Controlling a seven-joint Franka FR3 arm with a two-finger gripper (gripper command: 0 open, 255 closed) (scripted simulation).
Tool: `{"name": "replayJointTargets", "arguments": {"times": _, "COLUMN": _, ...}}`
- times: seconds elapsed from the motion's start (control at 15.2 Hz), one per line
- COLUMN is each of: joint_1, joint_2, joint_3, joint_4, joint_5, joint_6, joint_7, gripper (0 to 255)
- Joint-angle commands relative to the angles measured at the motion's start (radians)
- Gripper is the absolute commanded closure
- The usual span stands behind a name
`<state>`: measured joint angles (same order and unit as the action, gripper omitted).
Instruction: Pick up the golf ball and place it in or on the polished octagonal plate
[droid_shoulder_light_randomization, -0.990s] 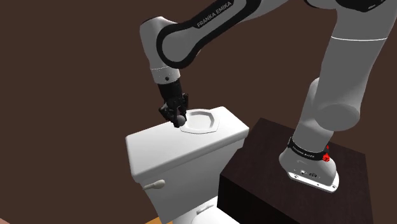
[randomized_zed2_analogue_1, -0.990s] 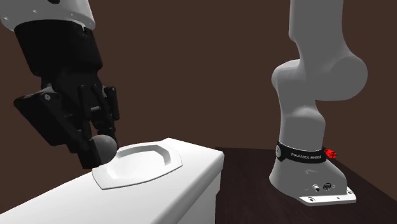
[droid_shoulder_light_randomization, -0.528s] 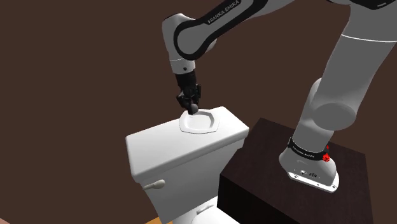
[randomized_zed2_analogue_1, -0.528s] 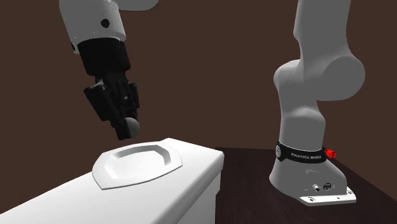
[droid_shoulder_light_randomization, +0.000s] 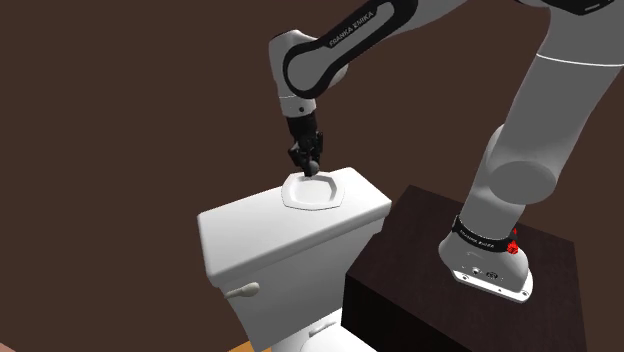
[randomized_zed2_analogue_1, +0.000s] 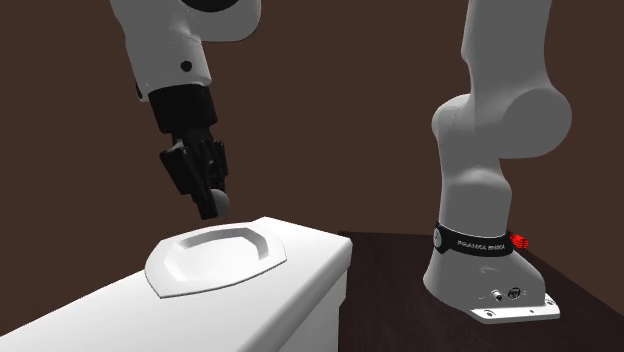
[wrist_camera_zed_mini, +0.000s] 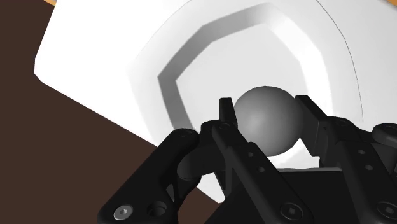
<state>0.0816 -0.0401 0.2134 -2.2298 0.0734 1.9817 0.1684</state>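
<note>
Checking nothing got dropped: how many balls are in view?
1: the dark grey ball, clasped in the black tool above the white octagonal plate on the white toilet tank.

Grey ball (wrist_camera_zed_mini: 267, 122), white plate (wrist_camera_zed_mini: 245, 54) (black hand (wrist_camera_zed_mini: 265, 109))

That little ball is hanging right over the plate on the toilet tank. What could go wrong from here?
1. The ball, clasped in the jaws, hangs above the plate without touching it. Let go from that height, a round ball might bounce or roll over the shallow rim.
2. The plate sits on the narrow toilet tank lid, so an escaped ball would probably drop off the lid.
3. If the jaws came down too far, they might knock the plate.
</note>
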Motion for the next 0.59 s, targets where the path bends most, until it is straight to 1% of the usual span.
{"name": "replayJointTargets", "arguments": {"times": 0.0, "joint_1": 0.0, "joint_2": 0.015, "joint_3": 0.0, "joint_4": -0.012, "joint_5": -0.003, "joint_6": 0.027, "joint_7": -0.001, "gripper": 255}}
{"name": "replayJointTargets", "arguments": {"times": 0.53, "joint_1": 0.001, "joint_2": 0.078, "joint_3": 0.001, "joint_4": -0.056, "joint_5": -0.013, "joint_6": 0.134, "joint_7": 0.004, "gripper": 255}}
